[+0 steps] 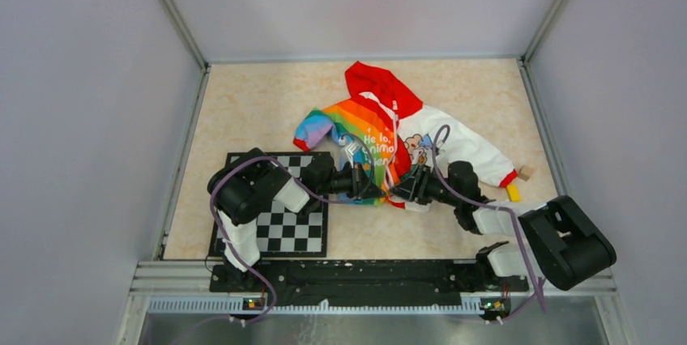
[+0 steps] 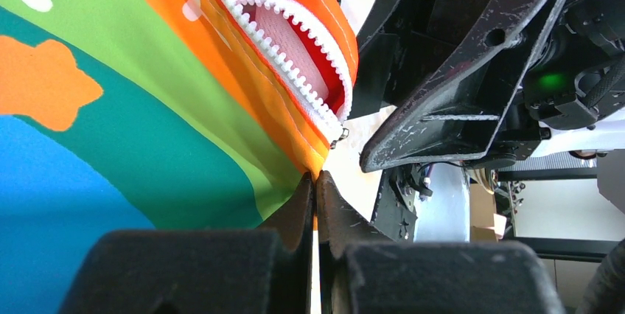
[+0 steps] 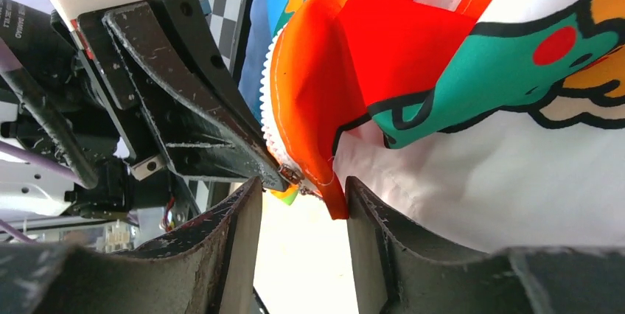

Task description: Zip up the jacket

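Item: small hooded fabric jacket (image 1: pixel 389 130), red hood, rainbow half, white cartoon half; lies on the beige table (image 1: pixel 267 94), hood away from me. White toothed zipper (image 2: pixel 287 56): open, rows apart higher up, meeting at the bottom end. My left gripper (image 2: pixel 315 181): pinched tight on the rainbow hem corner. My right gripper (image 3: pixel 302 189): parted, straddling the white half's red edge. Remaining: all zipping.

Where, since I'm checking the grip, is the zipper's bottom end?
In the left wrist view, the zipper's bottom end sits centre-right, above the left claw shut on the jacket hem.
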Controlling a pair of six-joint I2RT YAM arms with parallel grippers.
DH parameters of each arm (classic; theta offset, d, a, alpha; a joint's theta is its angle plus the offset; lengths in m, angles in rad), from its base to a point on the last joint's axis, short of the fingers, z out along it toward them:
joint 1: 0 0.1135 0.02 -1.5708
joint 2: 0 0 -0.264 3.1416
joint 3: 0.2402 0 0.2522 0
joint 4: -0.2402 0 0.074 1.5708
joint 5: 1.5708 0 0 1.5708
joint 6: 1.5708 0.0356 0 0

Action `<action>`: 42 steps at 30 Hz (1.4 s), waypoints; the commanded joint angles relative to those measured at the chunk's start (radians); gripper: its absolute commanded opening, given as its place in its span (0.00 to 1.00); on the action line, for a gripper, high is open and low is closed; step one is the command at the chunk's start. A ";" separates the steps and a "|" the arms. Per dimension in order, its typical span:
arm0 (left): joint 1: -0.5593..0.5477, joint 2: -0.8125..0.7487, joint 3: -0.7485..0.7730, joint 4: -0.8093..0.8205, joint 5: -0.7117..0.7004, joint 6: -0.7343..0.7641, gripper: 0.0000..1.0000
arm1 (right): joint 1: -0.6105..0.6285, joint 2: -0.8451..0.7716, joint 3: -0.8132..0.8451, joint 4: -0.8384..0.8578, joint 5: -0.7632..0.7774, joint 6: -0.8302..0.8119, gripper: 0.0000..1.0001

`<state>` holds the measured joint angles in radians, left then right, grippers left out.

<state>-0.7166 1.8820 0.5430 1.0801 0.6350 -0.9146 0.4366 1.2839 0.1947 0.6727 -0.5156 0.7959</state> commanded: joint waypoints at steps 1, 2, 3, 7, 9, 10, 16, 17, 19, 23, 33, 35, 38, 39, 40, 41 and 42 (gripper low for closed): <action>0.002 -0.008 -0.001 0.069 0.001 0.006 0.00 | 0.008 0.041 -0.014 0.144 0.021 0.029 0.44; 0.001 -0.008 -0.002 0.070 0.001 0.006 0.00 | 0.009 0.054 -0.015 0.155 0.016 0.033 0.44; 0.000 -0.008 -0.003 0.072 0.002 0.006 0.00 | 0.010 0.063 -0.017 0.167 0.011 0.038 0.43; 0.000 -0.006 -0.001 0.072 0.004 0.006 0.00 | 0.023 0.081 -0.025 0.186 0.004 0.051 0.42; 0.001 -0.005 0.000 0.073 0.005 0.004 0.00 | 0.024 0.077 -0.037 0.187 0.009 0.051 0.47; 0.001 -0.006 0.000 0.073 0.005 0.005 0.00 | 0.024 0.076 -0.043 0.187 0.011 0.052 0.49; 0.000 -0.004 0.000 0.075 0.005 0.004 0.00 | 0.028 0.084 -0.065 0.220 0.000 0.084 0.43; 0.000 -0.004 -0.001 0.075 0.004 0.004 0.00 | 0.028 0.087 -0.067 0.228 -0.004 0.090 0.42; 0.000 -0.006 -0.003 0.078 0.003 0.004 0.00 | 0.029 0.091 -0.069 0.245 -0.004 0.097 0.40; 0.000 -0.006 -0.003 0.078 0.002 0.005 0.00 | 0.033 0.113 -0.069 0.286 -0.010 0.115 0.36; 0.000 -0.007 -0.005 0.083 0.003 0.003 0.00 | 0.038 0.169 -0.081 0.355 -0.012 0.159 0.27; 0.000 -0.006 -0.005 0.083 0.003 0.003 0.00 | 0.039 0.177 -0.081 0.370 -0.014 0.174 0.24; 0.000 -0.006 -0.005 0.083 0.002 0.003 0.00 | 0.039 0.182 -0.089 0.388 -0.012 0.200 0.18; 0.000 -0.007 -0.005 0.083 0.001 0.003 0.00 | 0.039 0.182 -0.090 0.390 -0.012 0.208 0.17; 0.000 -0.006 -0.005 0.083 0.002 0.003 0.00 | 0.039 0.181 -0.093 0.386 -0.011 0.213 0.15; 0.000 -0.006 -0.006 0.083 0.001 0.003 0.00 | 0.039 0.181 -0.094 0.384 -0.011 0.219 0.15; 0.000 -0.006 -0.006 0.084 0.001 0.003 0.00 | 0.039 0.181 -0.097 0.391 -0.011 0.228 0.14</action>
<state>-0.7166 1.8820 0.5426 1.1000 0.6346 -0.9146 0.4629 1.4601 0.1097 0.9833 -0.5251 0.9905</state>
